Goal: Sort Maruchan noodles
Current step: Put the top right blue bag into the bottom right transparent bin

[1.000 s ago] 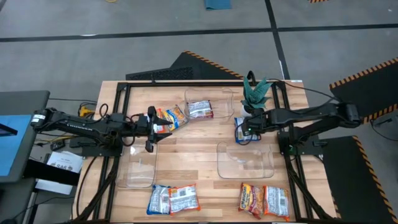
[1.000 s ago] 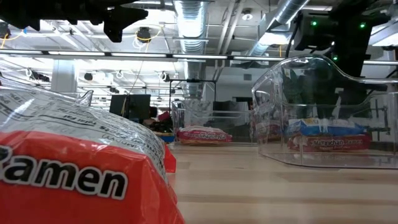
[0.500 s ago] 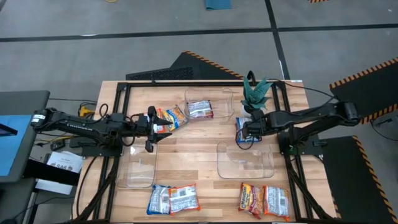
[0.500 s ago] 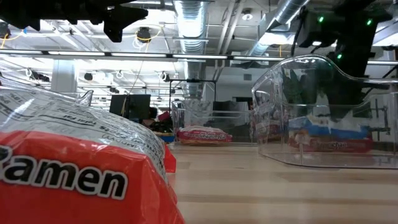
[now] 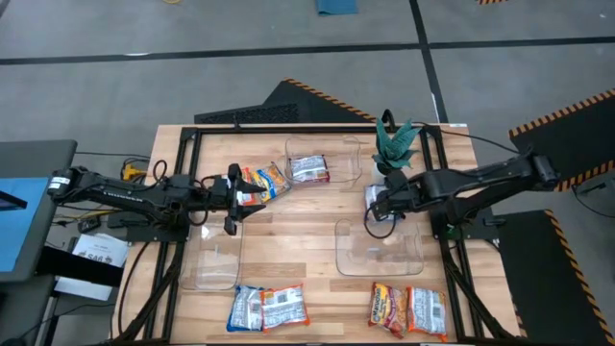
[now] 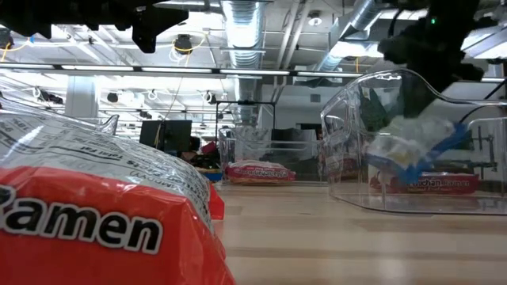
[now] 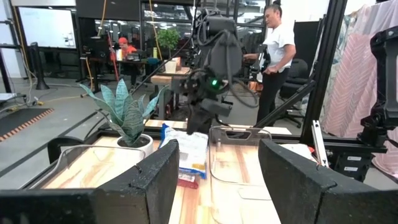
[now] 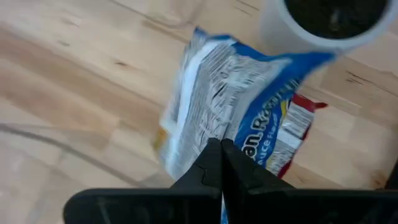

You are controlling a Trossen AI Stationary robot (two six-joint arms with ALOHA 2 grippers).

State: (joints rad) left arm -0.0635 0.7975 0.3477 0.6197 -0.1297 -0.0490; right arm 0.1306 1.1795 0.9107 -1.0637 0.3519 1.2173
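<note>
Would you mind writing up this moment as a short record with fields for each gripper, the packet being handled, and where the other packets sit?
right gripper: shut on a blue packet, lifted and tilted beside the potted plant
under the lift: a red packet remains flat on the table
left gripper: open, waiting next to the orange packets
far bin: holds one whitish-red packet
near-right bin: no packet visible
near-left bin: no packet visible
near edge: two pairs of packets

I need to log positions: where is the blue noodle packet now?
In the high view, the blue packet hangs pinched in the right tool, right of centre, below the potted plant.
</note>
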